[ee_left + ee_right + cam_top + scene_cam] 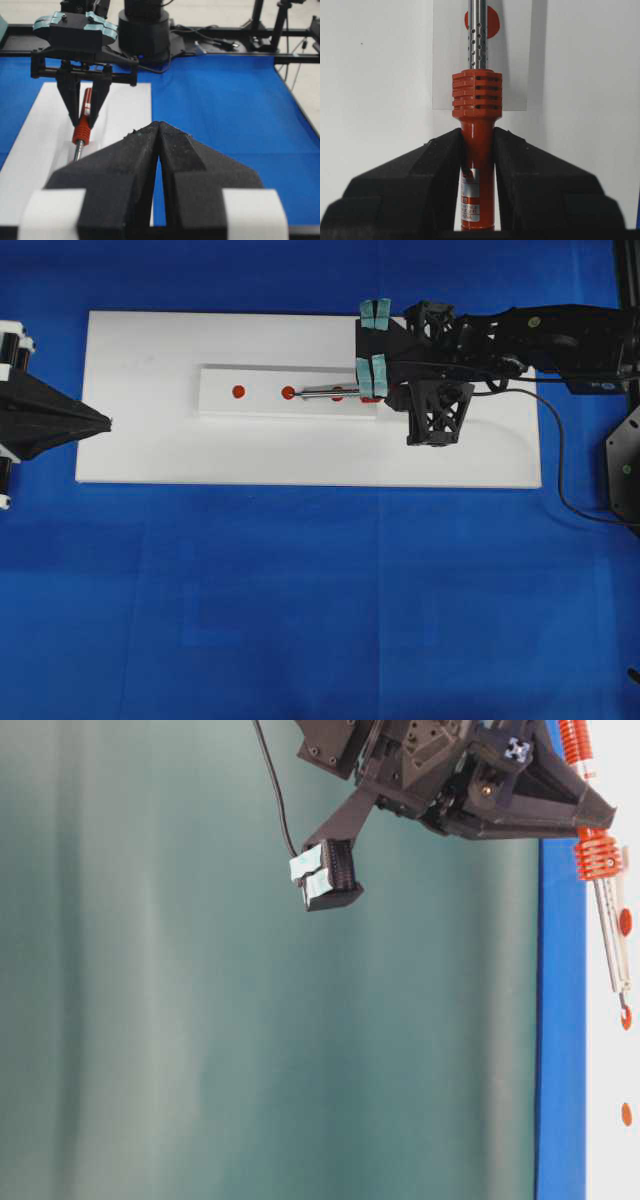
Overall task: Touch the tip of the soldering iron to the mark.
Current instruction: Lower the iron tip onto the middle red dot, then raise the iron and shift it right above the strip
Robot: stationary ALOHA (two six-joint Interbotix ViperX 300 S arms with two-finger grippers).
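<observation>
The soldering iron [330, 393] has a red-orange handle and a thin metal shaft, and it lies low along a white strip [260, 375] carrying red marks. My right gripper [380, 392] is shut on the iron's handle [476, 145]. The shaft points left and passes over one mark [337, 394]. Its tip reaches the edge of the following mark [288, 392]. In the table-level view the tip [622, 1005] meets that mark [627, 1018]. A third mark [238, 391] lies further left. My left gripper [108, 423] is shut and empty at the board's left edge, and in its wrist view [159, 126] the jaws meet.
The strip sits on a white board [300, 455] on blue cloth [300, 590]. A black cord [560, 455] trails off to the right past the right arm [540, 335]. A black mount [625, 470] stands at the right edge.
</observation>
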